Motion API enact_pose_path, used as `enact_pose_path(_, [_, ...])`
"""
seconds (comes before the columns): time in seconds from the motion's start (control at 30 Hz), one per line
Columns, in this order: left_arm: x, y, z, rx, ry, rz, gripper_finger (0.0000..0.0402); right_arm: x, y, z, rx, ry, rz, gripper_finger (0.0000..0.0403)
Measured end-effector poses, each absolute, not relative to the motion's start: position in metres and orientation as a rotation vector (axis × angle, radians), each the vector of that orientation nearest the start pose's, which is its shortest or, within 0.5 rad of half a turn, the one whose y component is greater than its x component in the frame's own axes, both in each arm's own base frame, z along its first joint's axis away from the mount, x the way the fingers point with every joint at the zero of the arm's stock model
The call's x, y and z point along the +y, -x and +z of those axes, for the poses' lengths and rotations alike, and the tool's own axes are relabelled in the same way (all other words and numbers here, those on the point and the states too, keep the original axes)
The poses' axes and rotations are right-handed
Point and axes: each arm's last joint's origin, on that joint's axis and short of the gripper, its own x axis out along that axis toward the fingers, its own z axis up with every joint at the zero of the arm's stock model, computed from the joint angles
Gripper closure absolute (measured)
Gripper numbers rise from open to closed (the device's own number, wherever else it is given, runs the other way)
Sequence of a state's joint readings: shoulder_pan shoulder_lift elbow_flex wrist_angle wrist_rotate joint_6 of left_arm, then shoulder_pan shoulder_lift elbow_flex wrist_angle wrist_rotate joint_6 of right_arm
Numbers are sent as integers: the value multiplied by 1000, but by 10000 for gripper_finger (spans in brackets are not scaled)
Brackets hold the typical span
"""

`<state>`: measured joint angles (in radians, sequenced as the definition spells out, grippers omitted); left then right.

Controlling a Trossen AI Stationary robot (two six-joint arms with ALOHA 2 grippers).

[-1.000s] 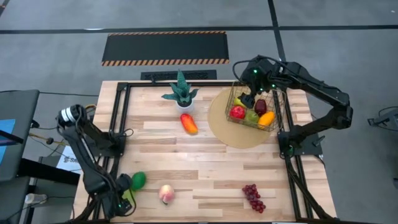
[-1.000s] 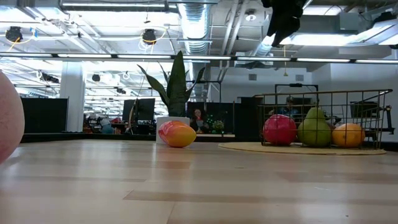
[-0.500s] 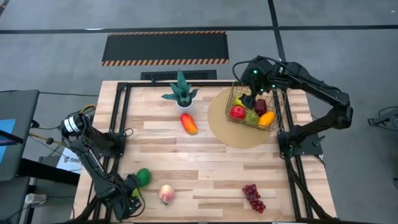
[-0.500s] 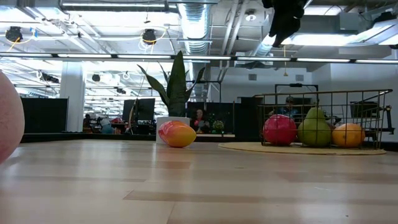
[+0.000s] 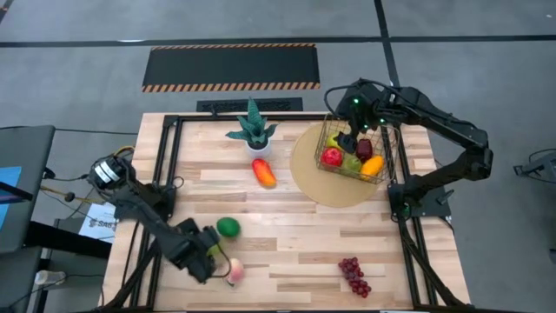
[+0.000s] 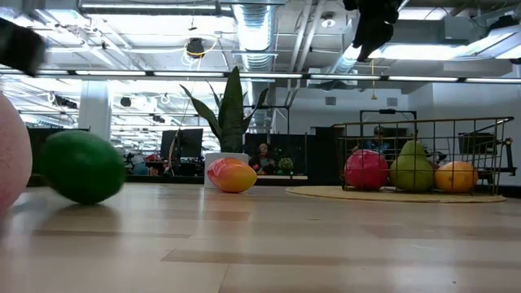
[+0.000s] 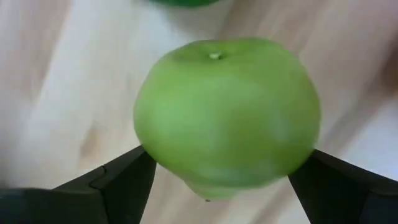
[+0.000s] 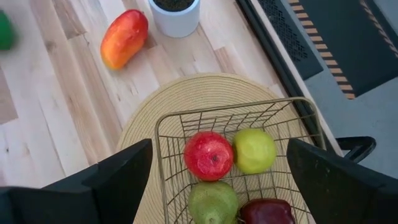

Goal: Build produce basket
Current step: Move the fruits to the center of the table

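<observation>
Gripping: left gripper (image 5: 215, 241) pinches a green apple (image 5: 228, 227) between its two fingers (image 7: 118, 186), over the near-left part of the table (image 5: 287, 235); the left wrist view shows the apple's stem end wedged between the dark pads.
Apple height: in the low view the green apple (image 6: 81, 167) is out of sight; whether it touches the table I cannot tell.
Peach: peach (image 5: 233, 272) lies on the table just near of the left gripper, at the near edge.
Right gripper: right gripper (image 5: 350, 139) hangs above the basket (image 5: 329, 130), fingers spread wide, nothing between them.
Basket: wire basket stands on the round tan mat (image 5: 313, 178) at the far right of the table.
Basket contents: red apple (image 5: 331, 156), pear (image 5: 351, 162), an orange-yellow fruit (image 5: 372, 165) and a dark red fruit (image 5: 364, 148); the right wrist view also shows a yellow-green apple (image 8: 254, 150) beside the red apple.
Mango: red-orange mango (image 5: 264, 173) lies on bare wood left of the mat, just near of the potted plant (image 5: 252, 130).
Plant: white pot, spiky green leaves, far centre of the table.
Grapes: purple grapes (image 5: 354, 275) lie at the near right, well apart from the basket.
Room: shelving and ceiling lights show beyond the table in the low view.
</observation>
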<state>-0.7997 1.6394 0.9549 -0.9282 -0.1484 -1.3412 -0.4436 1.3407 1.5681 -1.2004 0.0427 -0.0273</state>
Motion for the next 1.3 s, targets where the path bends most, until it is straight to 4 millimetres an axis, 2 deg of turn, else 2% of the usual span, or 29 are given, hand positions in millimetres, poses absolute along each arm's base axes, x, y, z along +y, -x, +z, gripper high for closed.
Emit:
enact_pose_path(0.2, [-162,-210,160,1393,154,359,74,-101,-217,394,970,-177,-408,17])
enact_pose_path(0.4, [-129,-233,161,1370,-26,322,74,-95,-219,394,969,-172,-385,17])
enact_pose_path(0.7, [-80,-285,166,1166,-45,181,74,-88,-223,395,957,-170,-364,17])
enact_pose_path(0.8, [-65,-298,176,1131,-69,157,74,-86,-224,395,956,-168,-358,17])
enact_pose_path(0.93, [-49,-313,201,1088,-50,145,74,-87,-224,395,952,-191,-371,17])
enact_pose_path(1.03, [-38,-314,220,1137,0,247,74,-86,-224,395,949,-208,-379,17])
enact_pose_path(1.13, [-26,-304,233,1251,7,426,74,-85,-224,395,947,-205,-376,17])
enact_pose_path(1.3, [6,-271,249,1375,122,856,74,-86,-226,396,929,-192,-372,17])
